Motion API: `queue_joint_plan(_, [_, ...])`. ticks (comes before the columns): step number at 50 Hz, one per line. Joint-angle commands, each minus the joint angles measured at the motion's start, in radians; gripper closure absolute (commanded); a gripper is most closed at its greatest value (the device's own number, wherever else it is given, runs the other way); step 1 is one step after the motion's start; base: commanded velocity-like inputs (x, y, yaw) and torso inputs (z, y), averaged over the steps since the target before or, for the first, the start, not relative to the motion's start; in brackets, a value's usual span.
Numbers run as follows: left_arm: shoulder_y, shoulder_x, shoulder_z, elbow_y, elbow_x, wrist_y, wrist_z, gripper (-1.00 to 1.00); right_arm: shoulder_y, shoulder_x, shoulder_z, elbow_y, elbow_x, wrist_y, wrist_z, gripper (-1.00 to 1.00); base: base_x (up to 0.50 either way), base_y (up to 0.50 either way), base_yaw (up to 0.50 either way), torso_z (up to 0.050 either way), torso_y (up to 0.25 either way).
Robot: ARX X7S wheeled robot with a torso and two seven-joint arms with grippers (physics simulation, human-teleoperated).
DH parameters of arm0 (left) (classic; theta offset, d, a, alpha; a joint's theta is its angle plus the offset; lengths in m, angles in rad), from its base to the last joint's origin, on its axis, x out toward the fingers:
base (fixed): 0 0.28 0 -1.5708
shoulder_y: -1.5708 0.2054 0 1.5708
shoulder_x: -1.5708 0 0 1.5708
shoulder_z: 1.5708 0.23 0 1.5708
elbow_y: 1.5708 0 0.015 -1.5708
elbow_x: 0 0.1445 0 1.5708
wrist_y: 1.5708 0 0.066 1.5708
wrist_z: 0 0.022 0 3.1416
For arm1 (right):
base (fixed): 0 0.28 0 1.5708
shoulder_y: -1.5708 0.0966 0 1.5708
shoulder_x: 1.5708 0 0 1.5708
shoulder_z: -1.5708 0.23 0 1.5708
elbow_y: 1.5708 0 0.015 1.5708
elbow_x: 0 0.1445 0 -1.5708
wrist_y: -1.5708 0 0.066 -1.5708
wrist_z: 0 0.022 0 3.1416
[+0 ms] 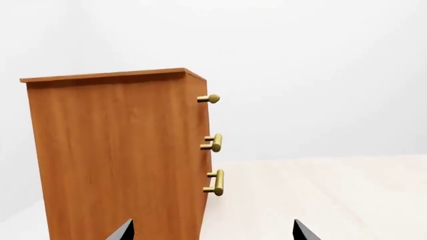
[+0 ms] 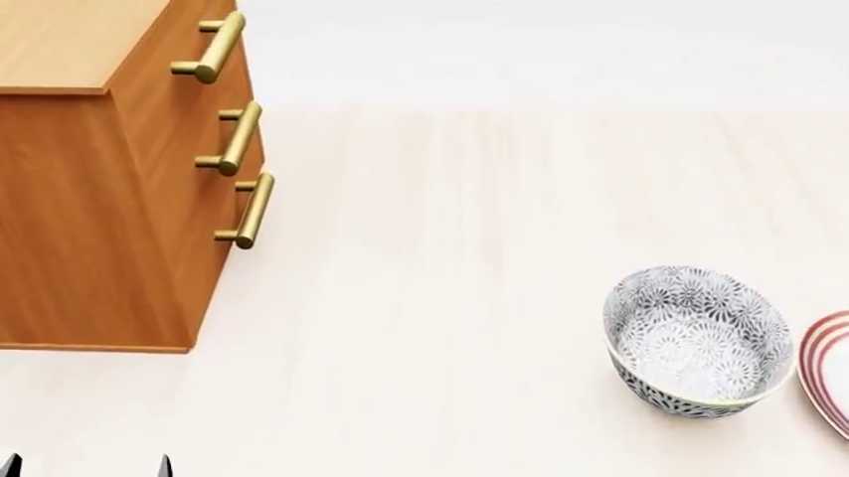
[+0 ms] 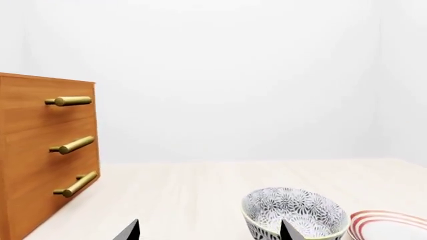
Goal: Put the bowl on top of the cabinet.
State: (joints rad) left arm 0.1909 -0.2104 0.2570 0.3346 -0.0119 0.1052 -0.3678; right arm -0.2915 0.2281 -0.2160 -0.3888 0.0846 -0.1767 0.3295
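The bowl stands upright on the desk toward its right edge, with a red-ringed plate just beside it at the very edge of the head view. The cabinet stands at the desk's far left corner area, well apart from the bowl, its three brass handles facing the bowl's side; its lighter top is bare.

The left end effector shows only as two dark fingertips at the near edge of the desk, below the cabinet's near side. In its wrist view the tips stand widely apart with nothing between them, pointed level at the cabinet's side panel and front corner.

The right end effector does not appear in the head view. Its wrist view shows two dark tips spread wide, holding nothing, aimed low across the desk, one fingertip overlapping the bowl's near rim in the picture; whether it touches cannot be told.
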Motion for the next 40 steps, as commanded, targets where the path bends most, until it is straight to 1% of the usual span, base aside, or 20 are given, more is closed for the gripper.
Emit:
queue_joint_plan(1, [-0.006, -0.006, 0.002, -0.004, -0.007, -0.003, -0.007, -1.0, 0.003, 0.005, -0.005, 0.002, 0.001, -0.003, 0.007, -1.0, 0.33, 0.0, 0.0, 0.0, 0.0])
queue_joint_plan(40, [-0.005, -0.025, 0.019, 0.002, -0.013, 0.004, -0.028, -1.0, 0.005, 0.017, -0.021, 0.007, -0.008, -0.014, 0.036, -1.0, 0.32, 0.0, 0.0, 0.0, 0.0])
